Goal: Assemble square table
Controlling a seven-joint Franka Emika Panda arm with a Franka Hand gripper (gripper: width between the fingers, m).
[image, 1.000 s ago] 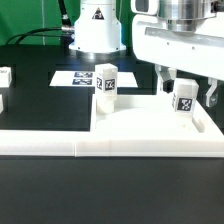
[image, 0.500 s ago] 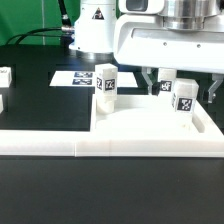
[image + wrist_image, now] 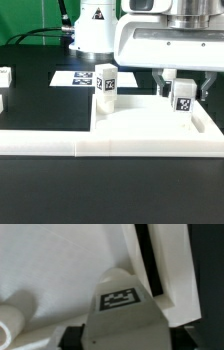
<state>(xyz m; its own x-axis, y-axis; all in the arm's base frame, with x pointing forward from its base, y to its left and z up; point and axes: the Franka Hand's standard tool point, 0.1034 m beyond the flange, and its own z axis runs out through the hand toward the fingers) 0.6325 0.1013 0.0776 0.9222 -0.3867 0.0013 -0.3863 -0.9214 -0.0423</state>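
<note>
while the gripper (image 3: 183,90) is hanging low over the near corner of the panel (image 3: 150,128) on the exterior view's right, its two fingers (image 3: 162,84) are standing one on each side of a short white leg (image 3: 184,102). they are very close to it, yet i cannot tell if they are pressing on it or leaving a thin gap. the leg is standing upright on the panel with its tag facing the near side. in the wrist view the leg (image 3: 120,308) is showing from above, right between the dark finger pads (image 3: 72,336), so the hand is looking well lined up with it.

a second leg (image 3: 105,82) is standing upright at the far corner on the exterior view's left, well apart from the gripper. i think the legs are going at the corners because that is where a table needs them, and the gripper is hanging straight above so it can take the leg by its sides and turn it tight.

the panel is lying flat in the corner of the long white rail (image 3: 60,146) — i think the rail is keeping it from sliding. the marker board (image 3: 78,77) is lying far back on the black table (image 3: 100,195), out of the way. what looks like one more leg (image 3: 4,76) is waiting at the far left edge.
</note>
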